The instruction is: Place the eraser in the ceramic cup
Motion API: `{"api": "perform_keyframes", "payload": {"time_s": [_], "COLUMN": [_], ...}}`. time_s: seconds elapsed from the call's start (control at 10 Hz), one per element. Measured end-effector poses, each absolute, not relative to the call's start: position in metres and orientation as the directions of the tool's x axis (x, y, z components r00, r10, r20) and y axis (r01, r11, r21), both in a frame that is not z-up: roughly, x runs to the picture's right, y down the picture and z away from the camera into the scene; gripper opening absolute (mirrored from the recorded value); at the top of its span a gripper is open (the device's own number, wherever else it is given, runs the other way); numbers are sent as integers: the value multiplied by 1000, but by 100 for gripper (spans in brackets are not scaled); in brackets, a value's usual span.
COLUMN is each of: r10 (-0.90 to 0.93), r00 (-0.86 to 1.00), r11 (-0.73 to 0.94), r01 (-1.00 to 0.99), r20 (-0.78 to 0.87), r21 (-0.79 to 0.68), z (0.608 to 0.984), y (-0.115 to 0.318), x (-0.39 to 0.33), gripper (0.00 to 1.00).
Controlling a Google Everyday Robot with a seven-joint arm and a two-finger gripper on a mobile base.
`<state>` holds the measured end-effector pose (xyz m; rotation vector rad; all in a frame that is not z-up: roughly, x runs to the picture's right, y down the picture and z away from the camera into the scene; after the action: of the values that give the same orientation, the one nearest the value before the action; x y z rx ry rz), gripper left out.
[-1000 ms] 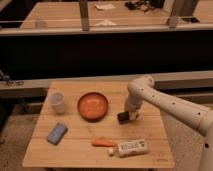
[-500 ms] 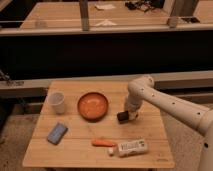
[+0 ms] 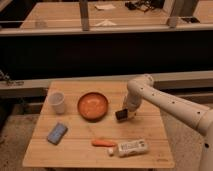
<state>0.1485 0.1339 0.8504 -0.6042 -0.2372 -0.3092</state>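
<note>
The eraser is a small black block on the wooden table, just right of the orange bowl. My gripper points down at the end of the white arm and sits right at the eraser, touching or nearly touching it. The ceramic cup is a plain white cup standing upright near the table's left back corner, well to the left of the gripper with the bowl in between.
A wide orange bowl sits between cup and eraser. A blue pad lies front left. An orange carrot-like piece and a white packet lie near the front edge. Dark benches stand behind the table.
</note>
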Motion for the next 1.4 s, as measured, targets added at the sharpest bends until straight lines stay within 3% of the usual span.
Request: {"api": "perform_keyframes", "payload": {"time_s": [0.2,1.4], "r10": [-215,-258], "r00": [927,913], "r11": [783,789], "r01": [351,387], "r20": [306,315], "r21": [-513,-477], "z": [844,823], "y": [130,107], "x": [141,103], "gripper": [9,11]}}
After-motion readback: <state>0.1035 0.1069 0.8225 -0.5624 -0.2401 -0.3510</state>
